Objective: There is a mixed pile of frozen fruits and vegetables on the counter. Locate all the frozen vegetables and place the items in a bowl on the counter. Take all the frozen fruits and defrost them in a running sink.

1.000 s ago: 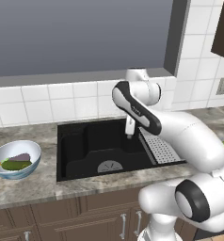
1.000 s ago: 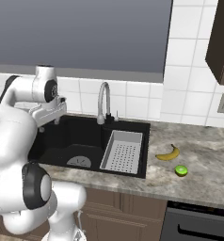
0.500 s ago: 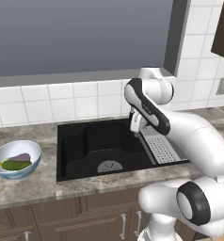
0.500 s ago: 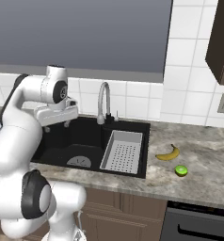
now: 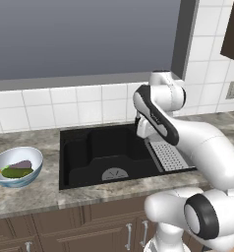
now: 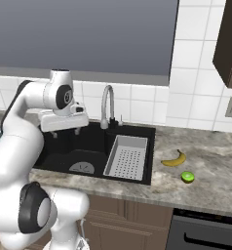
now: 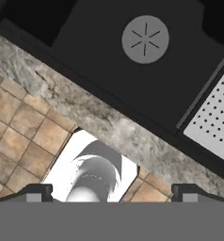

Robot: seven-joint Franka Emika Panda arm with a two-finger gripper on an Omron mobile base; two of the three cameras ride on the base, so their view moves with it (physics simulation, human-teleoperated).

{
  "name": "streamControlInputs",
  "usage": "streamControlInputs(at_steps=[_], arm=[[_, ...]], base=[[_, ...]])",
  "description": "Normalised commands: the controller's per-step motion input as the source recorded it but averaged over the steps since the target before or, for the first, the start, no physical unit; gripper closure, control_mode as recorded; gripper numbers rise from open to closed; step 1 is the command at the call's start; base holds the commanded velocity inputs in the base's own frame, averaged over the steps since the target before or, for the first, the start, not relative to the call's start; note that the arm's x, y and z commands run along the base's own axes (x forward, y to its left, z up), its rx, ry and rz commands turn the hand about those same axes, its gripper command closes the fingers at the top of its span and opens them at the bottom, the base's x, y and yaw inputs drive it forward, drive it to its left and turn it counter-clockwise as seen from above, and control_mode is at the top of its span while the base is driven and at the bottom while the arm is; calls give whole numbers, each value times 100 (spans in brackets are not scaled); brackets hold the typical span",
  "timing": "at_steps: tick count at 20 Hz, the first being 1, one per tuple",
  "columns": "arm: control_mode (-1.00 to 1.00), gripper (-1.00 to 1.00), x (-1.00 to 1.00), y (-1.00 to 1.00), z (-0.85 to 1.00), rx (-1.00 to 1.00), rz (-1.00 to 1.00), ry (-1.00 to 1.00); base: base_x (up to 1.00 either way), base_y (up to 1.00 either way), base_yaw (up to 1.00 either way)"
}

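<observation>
At center left of the right base view, the gripper (image 6: pixel 64 131) hangs over the sink (image 6: pixel 96 146), jaws spread, empty.

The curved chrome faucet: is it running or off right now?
Off, as far as visible: no stream falls from the curved chrome faucet, and the black rectangular sink basin looks dry.

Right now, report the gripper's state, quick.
Gripper: open, holding nothing, above the sink.
</observation>
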Motion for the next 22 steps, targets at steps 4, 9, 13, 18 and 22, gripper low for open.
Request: streamControlInputs(at_steps=[4,9,13,18,22], arm=[[-100,-100,1,-27,0,-11,-30,0],[-100,-100,2,-29,0,-9,-29,0],[-100,-100,3,-38,0,-5,-30,1],[-100,-100,4,-40,0,-3,-28,1],[-100,-100,1,-40,0,-1,-26,1]], base=[[0,0,0],[0,0,0],[0,0,0],[0,0,0],[0,0,0]])
